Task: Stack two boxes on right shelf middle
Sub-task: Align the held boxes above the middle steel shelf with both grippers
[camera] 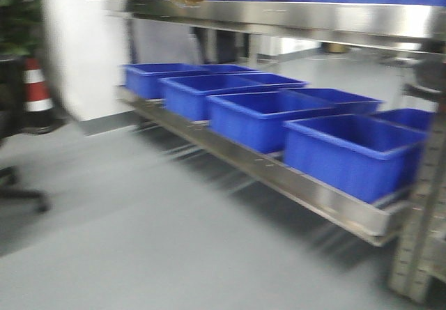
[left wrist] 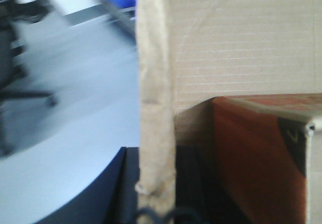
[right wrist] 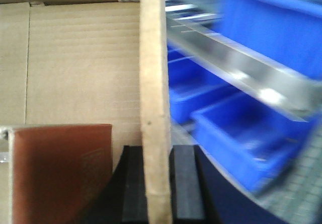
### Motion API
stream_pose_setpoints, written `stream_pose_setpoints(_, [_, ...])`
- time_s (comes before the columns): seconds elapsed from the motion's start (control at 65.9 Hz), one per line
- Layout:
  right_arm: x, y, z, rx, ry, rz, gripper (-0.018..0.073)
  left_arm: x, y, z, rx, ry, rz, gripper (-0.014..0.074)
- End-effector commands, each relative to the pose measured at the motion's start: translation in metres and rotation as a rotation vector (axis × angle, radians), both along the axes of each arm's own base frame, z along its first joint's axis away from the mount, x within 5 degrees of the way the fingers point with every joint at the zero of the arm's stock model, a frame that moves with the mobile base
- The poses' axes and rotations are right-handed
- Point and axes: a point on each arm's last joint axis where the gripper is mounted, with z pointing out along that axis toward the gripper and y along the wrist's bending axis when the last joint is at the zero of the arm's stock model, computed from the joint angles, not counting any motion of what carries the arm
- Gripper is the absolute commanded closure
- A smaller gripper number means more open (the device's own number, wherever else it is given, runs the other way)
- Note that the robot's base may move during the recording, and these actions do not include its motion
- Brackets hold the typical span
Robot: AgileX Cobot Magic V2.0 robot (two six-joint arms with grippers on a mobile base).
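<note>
Cardboard box (right wrist: 80,68) wall fills my wrist cameras. My right gripper (right wrist: 157,183) and left gripper (left wrist: 156,189) both pinch it tight. A red item (right wrist: 60,173) sits inside. I think nothing is stacked yet; the shelf (camera: 306,184) with blue bins (camera: 348,150) is near.

The box (right wrist: 80,63) is made of matt brown corrugated cardboard, rough at its cut edge. The shelf (camera: 279,17) is seen in glossy brushed metal, the bins (camera: 348,153) in smooth blue plastic.

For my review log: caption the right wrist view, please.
Right gripper clamps a cardboard box wall, blue bins blurred on the steel shelf beyond.
</note>
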Motion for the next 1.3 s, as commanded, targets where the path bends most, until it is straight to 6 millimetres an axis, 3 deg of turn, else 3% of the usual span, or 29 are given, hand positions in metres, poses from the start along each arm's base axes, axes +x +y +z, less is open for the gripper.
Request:
stream_pose_setpoints(0.0, [-0.005,-0.0051,0.014,-0.027,-0.087,-0.002,0.0713,-0.0042,0.0082,0.0087,0.033,-0.039,0.033,0.0707])
stream_pose_setpoints(1.289, [-0.005,-0.0051,0.014,-0.027,-0.087,-0.002,0.0713,-0.0041,0.0084,0.0088,0.035,-0.04,0.034,0.0707])
